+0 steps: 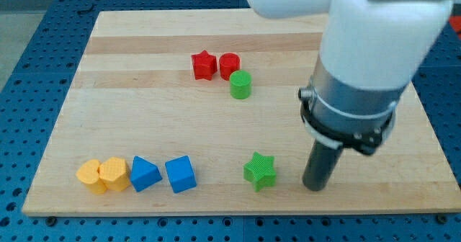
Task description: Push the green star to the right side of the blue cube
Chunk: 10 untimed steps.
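- Wooden board (144,47): bears all blocks.
- My tip (314,189): bare rod end, no jaws, gripping nothing; on the board.
- Blue cube (180,174): well to the tip's left.
- Green star (259,171): near the tip's left, apart from it, right of the cube.

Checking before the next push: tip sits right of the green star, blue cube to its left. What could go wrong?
1. My tip is on the view's right of the green star; a leftward push could overshoot into the blue cube and shift it.
2. An off-centre contact may spin the star or send it toward the board's bottom edge, which is close.
3. A nudged cube would likely hit the blue triangular block beside it.
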Tool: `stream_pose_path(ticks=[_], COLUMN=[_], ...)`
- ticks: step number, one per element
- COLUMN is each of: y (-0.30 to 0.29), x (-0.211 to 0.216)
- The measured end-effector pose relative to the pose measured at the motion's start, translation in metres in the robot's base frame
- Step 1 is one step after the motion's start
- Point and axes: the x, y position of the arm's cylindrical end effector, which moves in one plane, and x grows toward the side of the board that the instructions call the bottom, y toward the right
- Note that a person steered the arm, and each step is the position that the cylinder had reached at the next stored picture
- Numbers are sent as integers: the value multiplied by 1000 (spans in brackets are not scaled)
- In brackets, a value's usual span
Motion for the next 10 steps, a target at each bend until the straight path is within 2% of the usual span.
stream_pose_path(ticks=[2, 3, 5, 8, 10], y=[-37, -11, -6, -77, -84], x=[-15, -13, 4, 4, 4])
